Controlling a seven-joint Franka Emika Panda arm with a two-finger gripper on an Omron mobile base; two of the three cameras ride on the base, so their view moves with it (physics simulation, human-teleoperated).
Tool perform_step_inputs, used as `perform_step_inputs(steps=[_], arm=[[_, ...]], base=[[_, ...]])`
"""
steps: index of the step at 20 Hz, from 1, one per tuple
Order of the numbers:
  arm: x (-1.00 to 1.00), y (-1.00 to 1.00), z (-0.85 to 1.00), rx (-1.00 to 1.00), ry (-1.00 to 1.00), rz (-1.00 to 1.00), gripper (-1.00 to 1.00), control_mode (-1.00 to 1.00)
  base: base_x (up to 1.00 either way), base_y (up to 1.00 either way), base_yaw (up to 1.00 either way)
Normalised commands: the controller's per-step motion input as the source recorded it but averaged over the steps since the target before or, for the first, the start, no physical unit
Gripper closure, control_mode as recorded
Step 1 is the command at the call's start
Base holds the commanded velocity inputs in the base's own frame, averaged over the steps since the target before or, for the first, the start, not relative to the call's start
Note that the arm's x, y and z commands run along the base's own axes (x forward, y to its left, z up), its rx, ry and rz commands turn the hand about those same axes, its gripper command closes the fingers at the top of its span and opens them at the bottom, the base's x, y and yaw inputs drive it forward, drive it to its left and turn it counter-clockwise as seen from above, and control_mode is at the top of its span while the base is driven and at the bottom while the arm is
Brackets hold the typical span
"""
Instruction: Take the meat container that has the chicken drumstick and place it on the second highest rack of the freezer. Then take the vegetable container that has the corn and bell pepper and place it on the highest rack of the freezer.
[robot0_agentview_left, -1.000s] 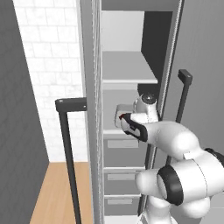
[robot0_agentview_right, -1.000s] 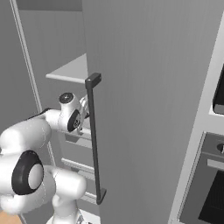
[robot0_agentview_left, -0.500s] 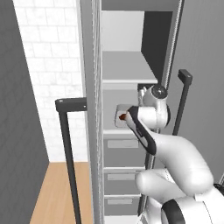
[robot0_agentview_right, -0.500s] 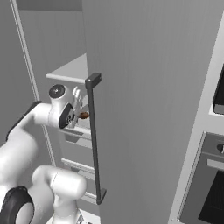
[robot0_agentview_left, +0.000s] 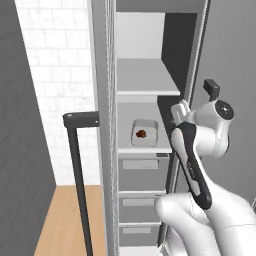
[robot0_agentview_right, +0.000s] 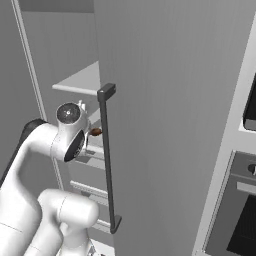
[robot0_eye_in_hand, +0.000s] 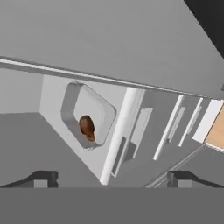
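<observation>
The meat container (robot0_agentview_left: 144, 132), a pale square tray holding the brown chicken drumstick (robot0_agentview_left: 141, 133), rests on the second highest rack (robot0_agentview_left: 125, 123) of the open freezer (robot0_agentview_left: 107, 150). Above it is the highest rack (robot0_agentview_left: 145, 80), which is bare. My gripper (robot0_agentview_left: 176, 111) hovers just right of and outside the shelf, apart from the container. In the hand view the gripper (robot0_eye_in_hand: 111, 177) is open, with nothing between its fingertips (robot0_eye_in_hand: 43, 177), and it looks down at the meat container (robot0_eye_in_hand: 87, 114) and the drumstick (robot0_eye_in_hand: 86, 127). The vegetable container with the corn and bell pepper is out of view.
Grey drawer fronts (robot0_agentview_left: 142, 172) stack below the lower shelf. The freezer door with its long dark bar handle (robot0_agentview_right: 108, 160) stands open close to my arm on the right. Another dark handle (robot0_agentview_left: 77, 170) rises at the left. A black-fronted oven (robot0_agentview_right: 240, 215) is farther right.
My hand has drawn back from the container, up and to the right, out of the shelf opening. The container stays on the lower shelf. The jaws stayed open.
</observation>
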Motion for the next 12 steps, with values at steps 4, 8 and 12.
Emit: perform_step_inputs(steps=[4,8,12], arm=[[-0.8,0.08,0.17,-0.15,-0.09,0.36,-1.0,-1.0],[-0.48,0.06,0.55,-0.36,0.0,0.36,-1.0,-1.0],[-0.49,0.0,0.61,-0.54,0.0,0.33,-1.0,-1.0]], base=[[0.0,0.0,0.0],[0.0,0.0,0.0],[0.0,0.0,0.0]])
